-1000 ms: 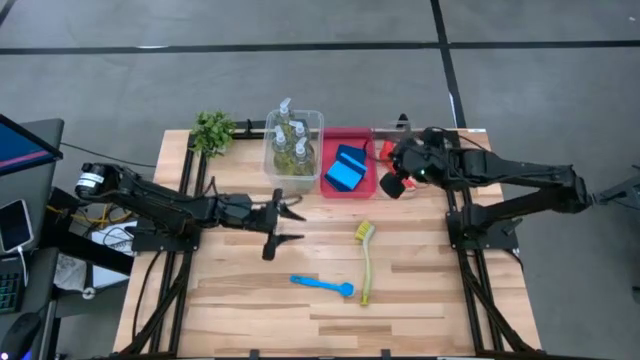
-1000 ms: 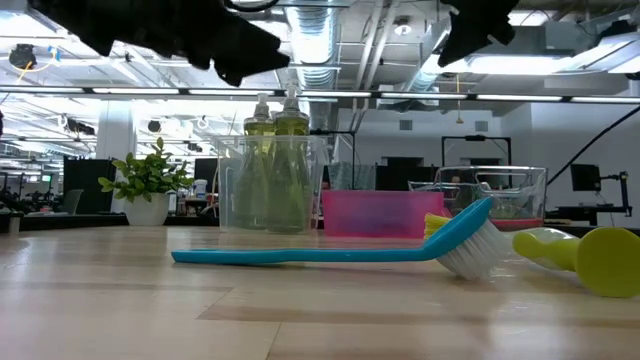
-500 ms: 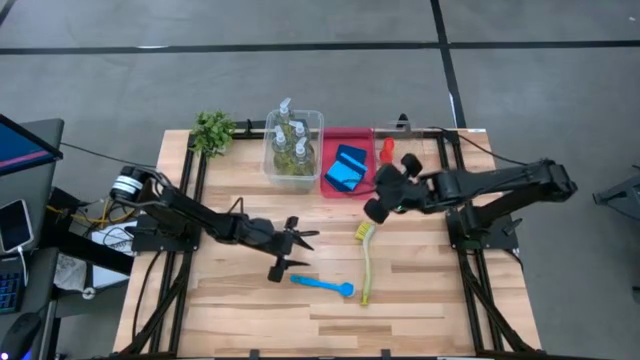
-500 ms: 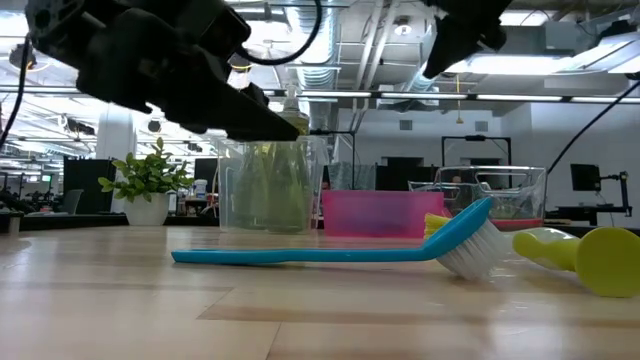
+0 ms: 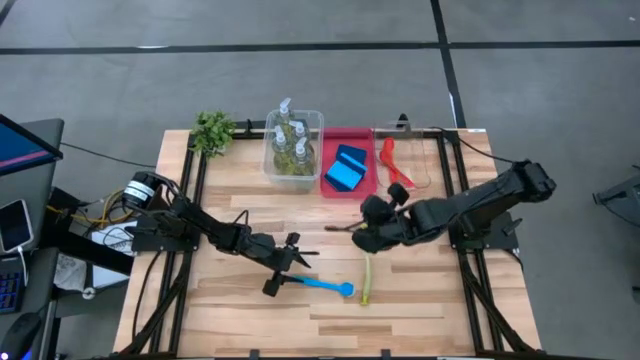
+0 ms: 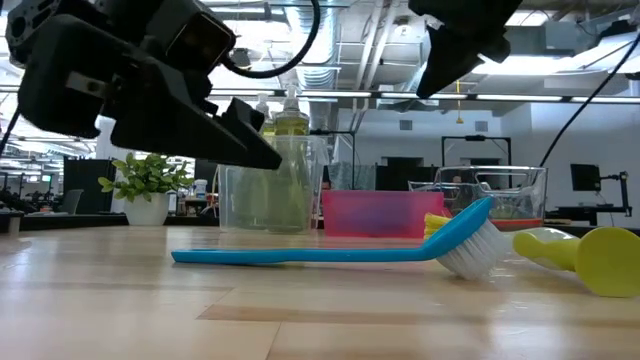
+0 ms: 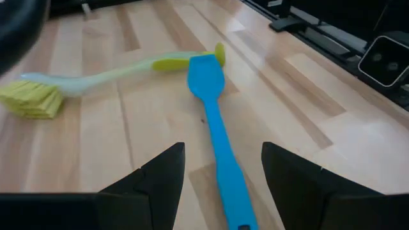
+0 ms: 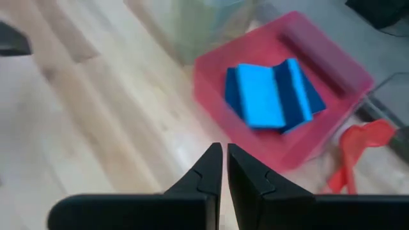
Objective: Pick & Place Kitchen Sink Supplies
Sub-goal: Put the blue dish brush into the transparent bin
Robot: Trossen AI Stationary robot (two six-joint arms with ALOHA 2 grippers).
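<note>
With bottles (image 5: 290,145), sponges (image 5: 346,168) and red brush (image 5: 392,162) binned, the blue brush (image 7: 217,137) lies between the wide-spread left gripper (image 7: 220,169) fingers, the yellow-green brush (image 5: 365,280) beside the empty, closed right gripper (image 5: 352,238).

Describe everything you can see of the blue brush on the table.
The blue brush is slim, looks like plastic, and lies flat on the wooden table. Its long handle points toward the left pincer, whose open fingers straddle the handle's end without gripping it. The head holds white bristles, seen in the low view. In the left wrist view, its head meets the tip of the yellow-green brush.
</note>
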